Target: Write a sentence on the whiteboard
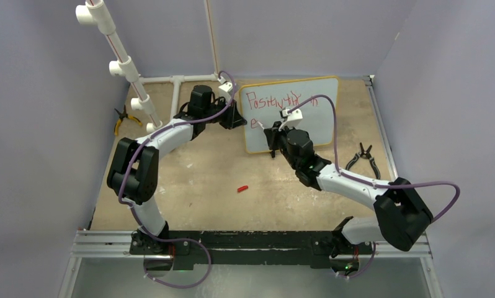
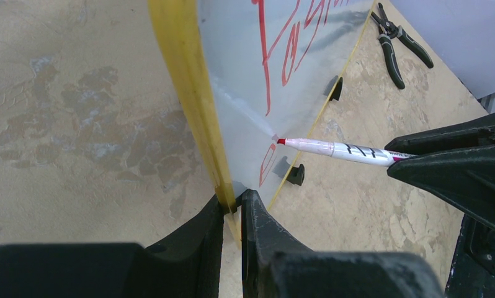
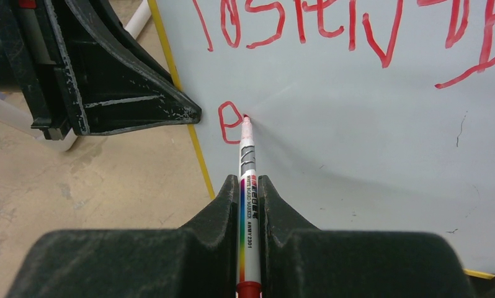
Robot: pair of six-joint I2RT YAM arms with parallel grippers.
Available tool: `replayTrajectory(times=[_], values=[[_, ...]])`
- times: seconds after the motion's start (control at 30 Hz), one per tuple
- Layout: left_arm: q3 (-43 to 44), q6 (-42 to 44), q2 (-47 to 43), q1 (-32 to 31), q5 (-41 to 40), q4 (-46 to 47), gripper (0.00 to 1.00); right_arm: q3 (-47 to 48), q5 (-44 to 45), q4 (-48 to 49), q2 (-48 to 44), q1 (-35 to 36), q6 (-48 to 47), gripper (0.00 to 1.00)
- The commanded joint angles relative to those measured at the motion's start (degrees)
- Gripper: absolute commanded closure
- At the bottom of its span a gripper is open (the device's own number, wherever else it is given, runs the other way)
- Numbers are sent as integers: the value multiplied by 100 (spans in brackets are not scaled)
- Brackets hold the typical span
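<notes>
The whiteboard [image 1: 313, 124] with its yellow frame lies at the back of the table. My left gripper [image 1: 236, 117] is shut on its left edge [image 2: 189, 93]; the frame sits pinched between the jaws [image 2: 232, 202]. My right gripper [image 3: 250, 183] is shut on a white marker [image 3: 247, 186], whose red tip touches the whiteboard [image 3: 369, 155] just right of a red "e". The sentence [image 3: 332, 28] so reads as a scrawly first line of red letters, with the "e" [image 3: 229, 122] starting a second line. In the left wrist view the marker [image 2: 344, 149] meets the whiteboard [image 2: 245, 74] from the right.
A red marker cap [image 1: 242, 187] lies on the table in front of the board. Black-handled pliers [image 1: 364, 158] rest to the board's right, and yellow-handled pliers [image 1: 124, 118] at the far left beside a white pipe frame [image 1: 133, 74]. Purple walls close in both sides.
</notes>
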Motion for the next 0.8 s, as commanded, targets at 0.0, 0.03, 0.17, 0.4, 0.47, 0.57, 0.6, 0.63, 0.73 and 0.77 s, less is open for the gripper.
replayTrajectory(times=[0.0,0.03,0.17,0.4,0.47,0.57,0.6,0.63,0.73,0.77], values=[[38,192,-254,38,-79,111,100,212,480,39,9,0,54,100],[38,198,-255,38,-79,111,100,186,527,24,-13,-2,62,100],[38,193,-259,38,-79,111,100,5,530,-53,-147,1,170,100],[42,198,-264,38,-79,109,100,-289,349,-99,-165,-2,343,100],[38,194,-264,38,-81,111,100,-330,300,-96,-165,-4,357,100],[38,198,-272,38,-86,111,100,-350,282,-121,-177,1,366,100],[38,196,-273,38,-87,110,100,-357,300,-122,-193,1,366,100],[38,198,-273,38,-82,111,100,-362,310,-115,-206,-2,374,100],[38,198,-266,38,-80,111,100,-301,349,-50,-209,-4,355,100],[38,198,-264,38,-79,111,100,-282,375,-7,-209,0,343,100]])
